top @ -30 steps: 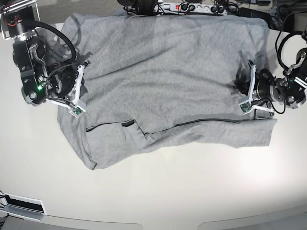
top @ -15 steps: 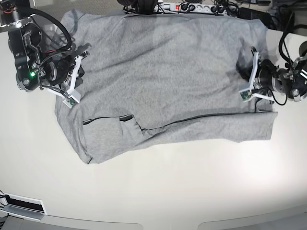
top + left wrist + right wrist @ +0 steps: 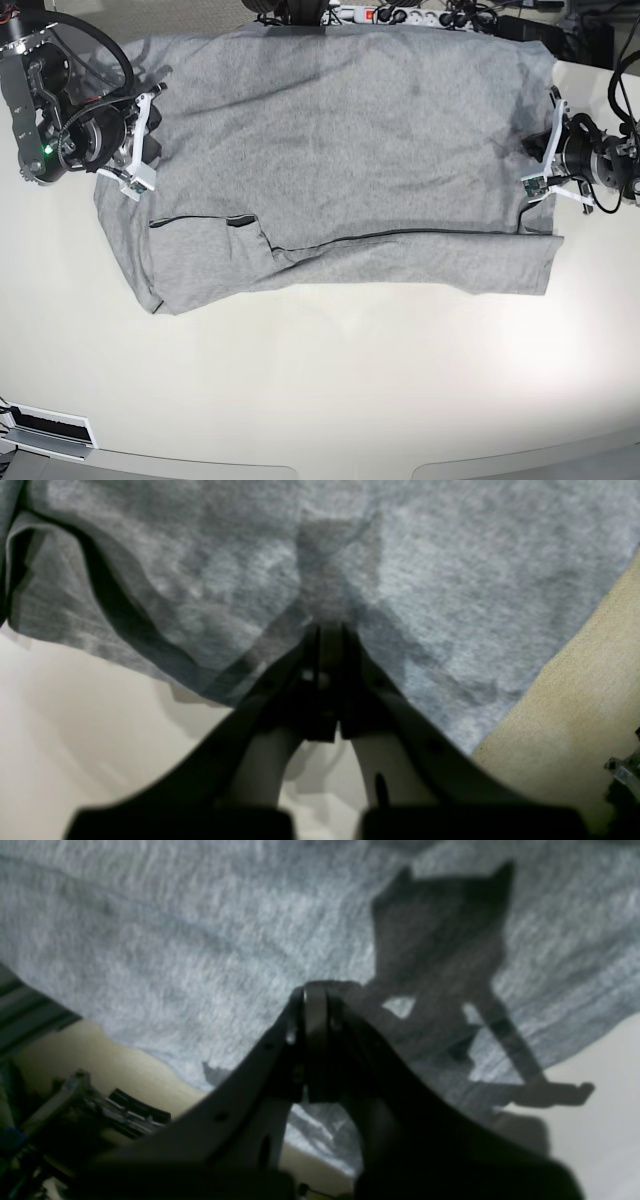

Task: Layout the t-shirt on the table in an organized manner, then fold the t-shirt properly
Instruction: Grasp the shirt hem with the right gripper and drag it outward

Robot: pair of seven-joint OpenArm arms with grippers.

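On the table (image 3: pixel 330 400), grey t-shirt (image 3: pixel 340 150) spread, both hands clamped

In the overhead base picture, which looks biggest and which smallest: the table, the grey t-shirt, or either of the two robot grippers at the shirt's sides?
1. The table, filling nearly the whole view.
2. The t-shirt, spread across its upper half.
3. The right gripper and left gripper: far smaller, and about alike, so I would not rank one above the other.
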